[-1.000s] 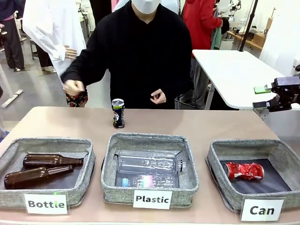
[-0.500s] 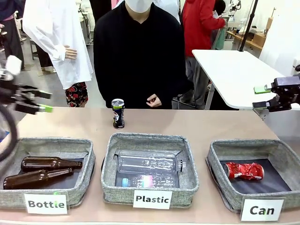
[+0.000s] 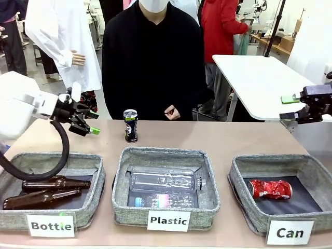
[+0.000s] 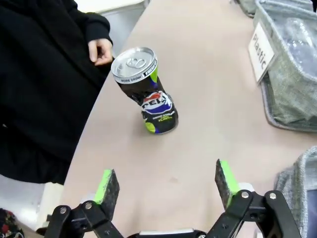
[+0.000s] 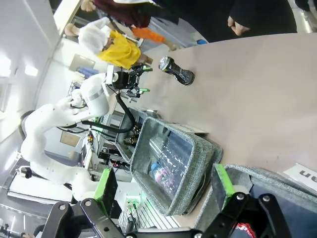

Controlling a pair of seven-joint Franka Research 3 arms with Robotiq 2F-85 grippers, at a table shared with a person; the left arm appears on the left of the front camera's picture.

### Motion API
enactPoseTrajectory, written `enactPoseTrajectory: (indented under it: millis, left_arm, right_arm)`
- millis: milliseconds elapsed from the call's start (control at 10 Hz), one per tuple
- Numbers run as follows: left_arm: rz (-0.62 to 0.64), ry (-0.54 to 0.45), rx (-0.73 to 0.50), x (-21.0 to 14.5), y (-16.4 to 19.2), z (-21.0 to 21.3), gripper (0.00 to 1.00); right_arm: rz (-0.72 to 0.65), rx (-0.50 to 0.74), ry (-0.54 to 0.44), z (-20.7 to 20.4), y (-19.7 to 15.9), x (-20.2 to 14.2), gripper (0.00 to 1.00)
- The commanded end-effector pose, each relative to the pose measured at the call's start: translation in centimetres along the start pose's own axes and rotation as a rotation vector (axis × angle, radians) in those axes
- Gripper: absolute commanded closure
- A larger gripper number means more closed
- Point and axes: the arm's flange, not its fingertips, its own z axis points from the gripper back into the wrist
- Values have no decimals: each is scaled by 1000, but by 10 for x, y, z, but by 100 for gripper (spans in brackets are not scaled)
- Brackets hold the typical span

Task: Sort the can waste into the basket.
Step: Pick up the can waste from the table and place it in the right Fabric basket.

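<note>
Beneath both claws, a wide tan desk [image 3: 223, 137]. Beyond the left claw's [image 3: 94, 123] tips, at the desk's far edge, a person in a black top [image 3: 150, 62], one hand [image 3: 170, 112] held at the waist behind the can.

Below and nearer than the left claw, a grey woven basket labelled "Bottle" [image 3: 57, 155] with two brown glass bottles [image 3: 46, 192] lying in it. Lower and past that claw's tips, a like basket labelled "Plastic" [image 3: 161, 151] holding clear plastic bottles [image 3: 163, 181]. Below the right claw [image 3: 288, 107], the grey woven basket labelled "Can" [image 3: 275, 158], with the dented red metal can [image 3: 270, 189] lying on its side on the dark lining.

Straight ahead of the left claw [image 4: 166, 181], near but apart, the small black can with silver top and white print [image 4: 146, 91], standing on its base, body creased at the waist. Nothing between the fingers [image 4: 106, 186] and that can; bare desk all round it.

Left claw spread wide, empty, hovering above the desk's left part. Right claw [image 5: 163, 188] spread wide too, empty, raised near the desk's right edge.

Open strip of desk between the can and the basket rims. Smooth, matt tan top. Behind, a white table [image 3: 259, 78] and a busy room with other people.
</note>
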Motion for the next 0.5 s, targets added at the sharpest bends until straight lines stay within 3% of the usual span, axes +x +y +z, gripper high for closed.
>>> enactPoseTrajectory:
  millis: [0, 200, 400]
  left_arm:
    - [-23, 2, 44, 16, -10, 27, 0]
    - [-7, -1, 12, 5, 1, 8, 0]
    - [57, -50, -65, 11, 36, -23, 0]
  right_arm:
    - [14, 3, 2, 2, 1, -1, 0]
    - [14, 3, 2, 2, 1, -1, 0]
    - [14, 3, 2, 2, 1, -1, 0]
